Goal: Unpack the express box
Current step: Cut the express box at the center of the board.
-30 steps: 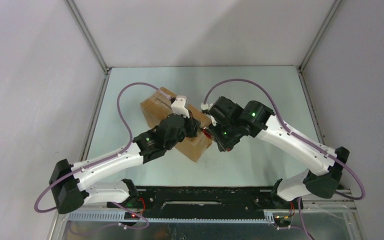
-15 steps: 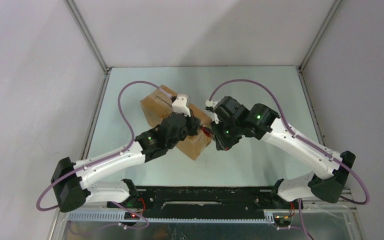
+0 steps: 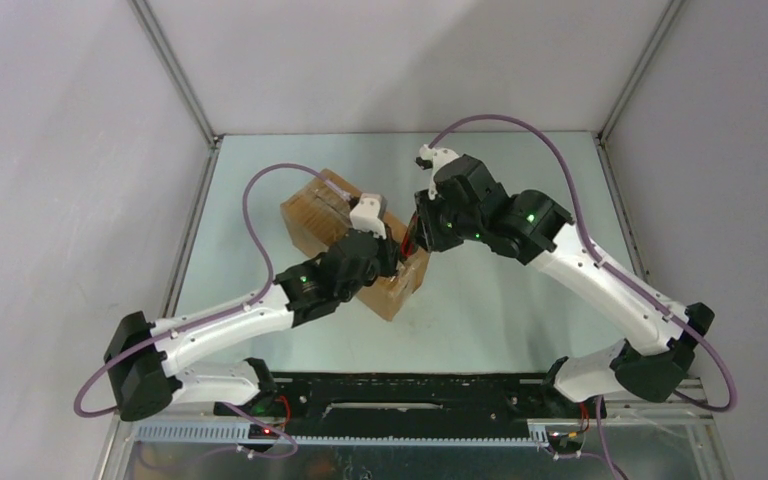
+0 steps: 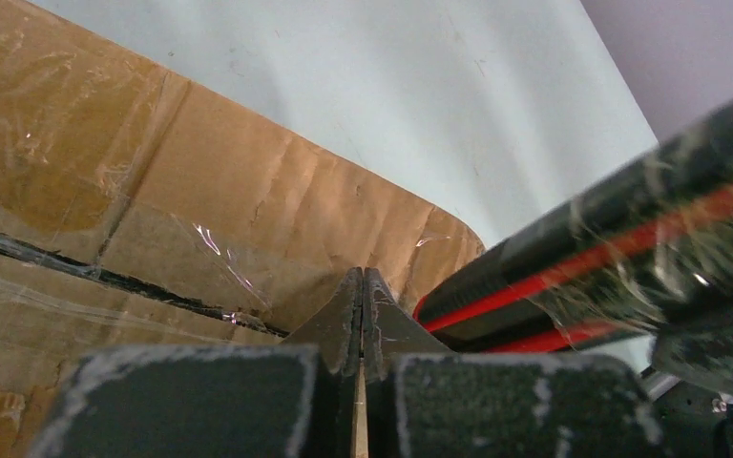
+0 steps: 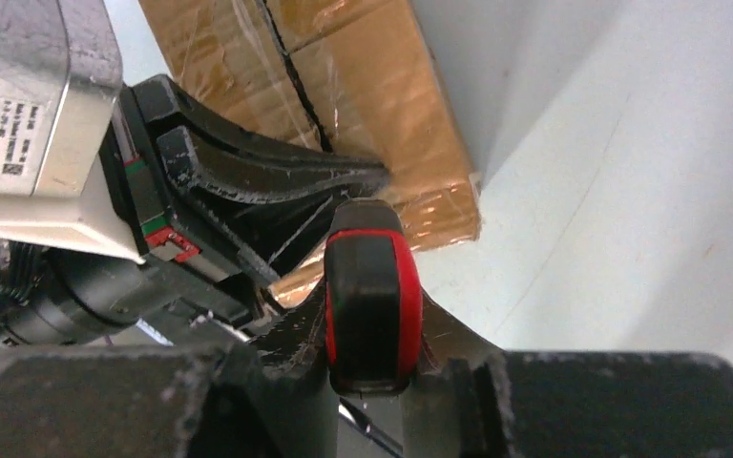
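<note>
Pale green table [image 3: 520, 310], box [image 3: 310, 215] centre-left. At its taped top the left gripper [image 4: 361, 286] has fingers pressed together. At centre, the right gripper [image 3: 422, 235] pinches a red-black tool [image 5: 370, 277].

A pale green table [image 3: 480, 300] lies inside a grey-walled enclosure [image 3: 60, 150]. Metal frame posts [image 3: 175, 70] rise from its 11 and 1 o'clock corners. A black base plate [image 3: 480, 392] spans the 6 o'clock edge. Near the table's centre is a black-and-red tool [image 5: 372, 286].
</note>
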Action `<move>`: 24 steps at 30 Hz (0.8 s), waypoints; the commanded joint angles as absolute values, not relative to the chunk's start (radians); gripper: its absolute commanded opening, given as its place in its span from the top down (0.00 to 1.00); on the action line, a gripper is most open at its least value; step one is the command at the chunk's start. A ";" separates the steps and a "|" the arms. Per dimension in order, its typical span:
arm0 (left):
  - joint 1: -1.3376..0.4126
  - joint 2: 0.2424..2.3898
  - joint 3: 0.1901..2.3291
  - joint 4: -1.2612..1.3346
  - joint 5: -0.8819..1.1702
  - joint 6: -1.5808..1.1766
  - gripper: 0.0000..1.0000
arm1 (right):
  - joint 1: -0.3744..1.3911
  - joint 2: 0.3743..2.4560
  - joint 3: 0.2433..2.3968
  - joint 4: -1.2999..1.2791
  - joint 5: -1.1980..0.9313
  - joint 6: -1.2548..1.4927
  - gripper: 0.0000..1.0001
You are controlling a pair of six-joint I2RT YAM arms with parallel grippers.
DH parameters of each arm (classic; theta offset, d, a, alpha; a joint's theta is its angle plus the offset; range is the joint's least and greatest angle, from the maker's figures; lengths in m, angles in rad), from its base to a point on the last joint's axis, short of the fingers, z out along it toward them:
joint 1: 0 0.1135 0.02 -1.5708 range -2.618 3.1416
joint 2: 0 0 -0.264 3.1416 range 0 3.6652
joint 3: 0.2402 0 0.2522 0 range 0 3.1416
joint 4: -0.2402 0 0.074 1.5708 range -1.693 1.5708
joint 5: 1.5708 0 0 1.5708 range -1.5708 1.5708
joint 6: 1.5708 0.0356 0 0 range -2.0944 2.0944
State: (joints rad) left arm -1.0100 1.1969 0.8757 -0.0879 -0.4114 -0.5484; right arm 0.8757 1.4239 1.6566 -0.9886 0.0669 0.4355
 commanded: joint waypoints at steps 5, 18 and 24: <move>-1.059 1.243 0.781 -0.331 -0.092 -0.621 1.00 | 0.907 1.368 1.345 -0.791 0.128 0.452 1.00; -0.842 1.240 0.706 -0.252 0.099 -0.666 1.00 | 0.990 1.217 1.212 -0.783 0.156 0.493 1.00; -0.775 1.238 0.697 -0.250 0.147 -0.673 1.00 | 1.031 1.146 1.153 -0.803 0.225 0.529 1.00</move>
State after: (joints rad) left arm -0.7845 1.1667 0.7856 0.0193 -0.0200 -0.6640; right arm 0.9989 1.1442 1.2293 -0.6399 0.2211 0.4934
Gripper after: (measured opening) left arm 0.003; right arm 0.246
